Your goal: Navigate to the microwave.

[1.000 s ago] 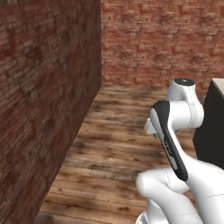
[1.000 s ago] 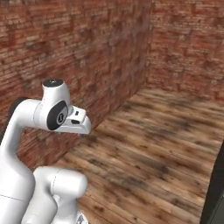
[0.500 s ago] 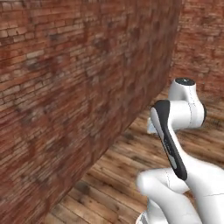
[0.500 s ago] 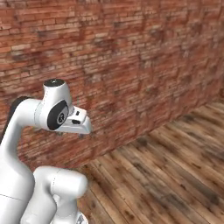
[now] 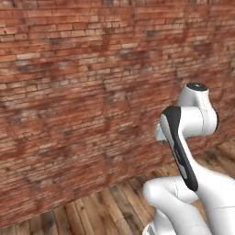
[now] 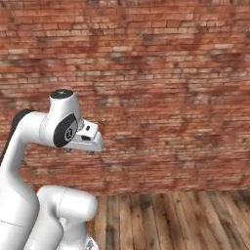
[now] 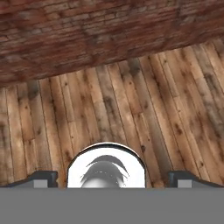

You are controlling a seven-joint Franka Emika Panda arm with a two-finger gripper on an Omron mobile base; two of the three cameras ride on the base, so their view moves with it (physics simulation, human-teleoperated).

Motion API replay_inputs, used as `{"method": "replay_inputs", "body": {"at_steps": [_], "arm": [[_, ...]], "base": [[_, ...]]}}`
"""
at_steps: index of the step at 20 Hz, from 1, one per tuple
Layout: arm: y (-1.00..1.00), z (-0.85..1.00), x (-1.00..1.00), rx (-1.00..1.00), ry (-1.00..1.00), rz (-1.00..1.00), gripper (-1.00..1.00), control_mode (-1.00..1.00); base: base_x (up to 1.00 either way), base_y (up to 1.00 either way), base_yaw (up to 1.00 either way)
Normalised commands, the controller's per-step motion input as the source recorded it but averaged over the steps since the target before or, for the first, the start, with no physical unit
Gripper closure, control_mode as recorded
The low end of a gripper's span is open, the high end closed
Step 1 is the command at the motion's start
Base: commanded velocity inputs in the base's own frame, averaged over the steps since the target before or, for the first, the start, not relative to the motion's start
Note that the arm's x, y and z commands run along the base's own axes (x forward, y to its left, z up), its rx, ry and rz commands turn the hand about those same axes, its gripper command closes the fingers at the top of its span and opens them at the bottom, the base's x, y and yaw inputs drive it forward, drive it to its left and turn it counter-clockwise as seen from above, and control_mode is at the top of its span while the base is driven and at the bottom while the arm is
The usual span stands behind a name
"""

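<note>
- Gripper (image 7: 112, 179): two dark finger tips are seen low in the hand view, one at each side, set well apart; the gripper is spread and nothing is held between the tips.
- Past the tips, the wooden floor (image 7: 131, 100) is looked down on, planks running away toward the foot of a brick wall (image 7: 87, 35).
- In the base views the arm (image 5: 188, 151) is folded up close over the base, the hand tucked at shoulder height; the finger tips themselves cannot be made out there.
- Brick wall (image 5: 92, 101) is faced almost square-on in the left base view, floor planks (image 5: 105, 206) at its foot.
- The same wall (image 6: 166, 88) is seen in the right base view, with a strip of floor (image 6: 176, 215) below.
- Microwave: where it stands cannot be told from these pictures; no appliance, cabinet or counter is seen ahead.
- Progress, judged: the task is far from done. The base is pointed at bare wall, so turning or driving is judged to be left before the microwave can be faced.
- View differences: the spread of the gripper is given by the hand view alone; the arm's folded pose is given by the base views.
- In the left base view the wall recedes slightly to the right and the floor widens there; in the right base view the wall looks flat-on.
</note>
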Motion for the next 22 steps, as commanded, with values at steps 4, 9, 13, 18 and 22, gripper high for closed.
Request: {"method": "replay_inputs", "body": {"at_steps": [4,9,13,18,22], "arm": [[0.0,0.0,0.0,0.0,0.0,0.0,-1.0,1.0],[0.0,0.0,0.0,0.0,0.0,0.0,-1.0,1.0],[0.0,0.0,0.0,0.0,0.0,0.0,-1.0,1.0],[0.0,0.0,0.0,0.0,0.0,0.0,-1.0,1.0],[0.0,0.0,0.0,0.0,0.0,0.0,-1.0,1.0]], "base": [[0.0,0.0,0.93],[0.08,0.0,0.92],[0.45,0.0,0.87],[0.93,-0.16,0.76],[1.0,-0.33,0.57]]}}
